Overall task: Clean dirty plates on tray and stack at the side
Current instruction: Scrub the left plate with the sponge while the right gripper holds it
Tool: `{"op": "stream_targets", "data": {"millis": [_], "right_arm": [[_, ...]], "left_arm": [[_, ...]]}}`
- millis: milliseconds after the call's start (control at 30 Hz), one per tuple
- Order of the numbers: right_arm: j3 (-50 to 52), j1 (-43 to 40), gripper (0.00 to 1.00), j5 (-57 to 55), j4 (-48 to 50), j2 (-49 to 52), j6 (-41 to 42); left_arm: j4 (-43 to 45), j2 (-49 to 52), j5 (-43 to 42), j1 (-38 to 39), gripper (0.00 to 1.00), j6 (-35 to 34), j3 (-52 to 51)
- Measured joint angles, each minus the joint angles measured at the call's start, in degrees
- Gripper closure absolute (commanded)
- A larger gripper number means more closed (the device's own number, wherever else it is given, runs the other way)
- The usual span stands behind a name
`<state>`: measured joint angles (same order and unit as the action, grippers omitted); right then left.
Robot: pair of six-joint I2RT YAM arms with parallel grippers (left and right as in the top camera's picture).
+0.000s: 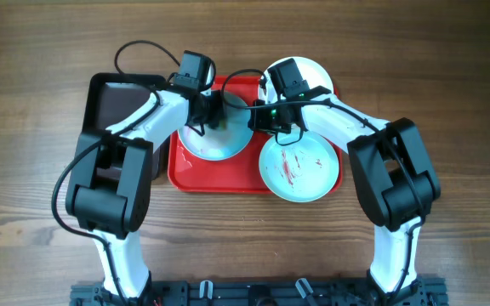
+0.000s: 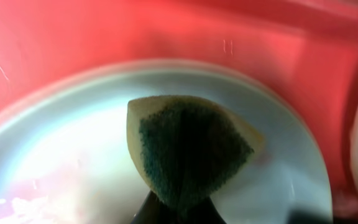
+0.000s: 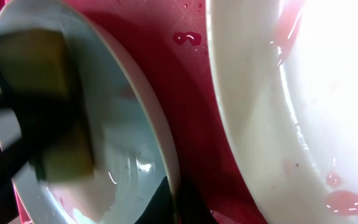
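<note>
Plates sit three together around the red tray (image 1: 219,183). A pale mint one (image 1: 228,146) lies flat inside the tray on its left half. A second mint plate (image 1: 304,170), streaked with dark red smears, rests at the tray's near right corner and overhangs the rim. A white plate (image 1: 317,72) lies at the far right corner, with red drops on it in the right wrist view. The left pincer (image 1: 213,112) hangs over the far part of the first mint plate, its fingers clamped on a yellow sponge (image 2: 188,146) with a dark green scrubbing face, and the sponge is pressed against the plate's surface. The right pincer (image 1: 266,117) is at that same plate's right rim, between it and the white plate. Only a dark tip shows by the rim in its own camera, so I cannot tell whether it grips the edge. A black tray (image 1: 113,102) lies just left of the red one on the wooden table (image 1: 41,76).
</note>
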<state>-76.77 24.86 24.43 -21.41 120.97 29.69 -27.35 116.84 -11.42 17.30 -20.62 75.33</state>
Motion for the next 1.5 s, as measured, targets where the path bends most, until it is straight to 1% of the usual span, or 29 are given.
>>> {"op": "stream_targets", "data": {"millis": [100, 200, 233, 333, 467, 567, 667, 800, 867, 933, 1033, 1167, 1300, 1400, 1500], "right_arm": [[0.0, 0.1, 0.96, 0.0, 0.0, 0.0, -0.4], [0.0, 0.2, 0.96, 0.0, 0.0, 0.0, -0.6], [0.0, 0.2, 0.96, 0.0, 0.0, 0.0, -0.6], [0.0, 0.2, 0.96, 0.0, 0.0, 0.0, -0.6], [0.0, 0.2, 0.96, 0.0, 0.0, 0.0, -0.6], [0.0, 0.2, 0.96, 0.0, 0.0, 0.0, -0.6], [0.0, 0.3, 0.96, 0.0, 0.0, 0.0, -0.6], [0.0, 0.4, 0.96, 0.0, 0.0, 0.0, -0.6], [0.0, 0.4, 0.96, 0.0, 0.0, 0.0, -0.6], [0.0, 0.4, 0.96, 0.0, 0.0, 0.0, -0.6], [0.0, 0.5, 0.96, 0.0, 0.0, 0.0, -0.6], [0.0, 0.9, 0.96, 0.5, 0.0, 0.0, -0.6], [0.0, 1.5, 0.96, 0.9, -0.2, 0.1, -1.0], [0.0, 1.5, 0.96, 1.0, -0.3, 0.1, -1.3], [0.0, 1.4, 0.96, 1.0, -0.4, 0.1, -1.5]], "left_arm": [[-7.7, -0.5, -3.0, 0.0, 0.96, -1.5, 0.6], [-11.4, -0.6, -6.9, 0.0, 0.96, -1.6, 0.5], [-11.7, -0.5, -11.2, 0.0, 0.96, -0.4, 0.3], [-8.9, 0.0, -16.3, 0.1, 0.96, 1.0, -0.5], [-2.1, 0.7, -18.5, 0.3, 0.96, 1.3, -1.0], [2.0, 0.7, -16.3, 0.5, 0.96, -0.3, -1.0], [3.9, 0.7, -13.4, 0.6, 0.96, -2.4, -1.0], [4.6, 0.7, -5.4, 0.7, 0.96, -5.7, -0.9], [2.6, 0.3, -0.5, 0.8, 0.96, -8.3, -0.3], [-1.5, -0.2, 6.3, 0.9, 0.96, -12.6, 0.4], [-7.1, -1.0, 14.3, 0.9, 0.96, -18.1, 0.8], [-12.9, -1.3, 19.4, 1.0, 0.96, -21.7, 1.2], [-17.6, -1.4, 20.4, 1.2, 0.96, -21.8, 1.5], [-18.6, -1.4, 17.4, 0.9, 0.96, -17.2, 1.5], [-19.4, -1.6, 10.2, -0.4, 0.96, -11.2, 1.5]]}}
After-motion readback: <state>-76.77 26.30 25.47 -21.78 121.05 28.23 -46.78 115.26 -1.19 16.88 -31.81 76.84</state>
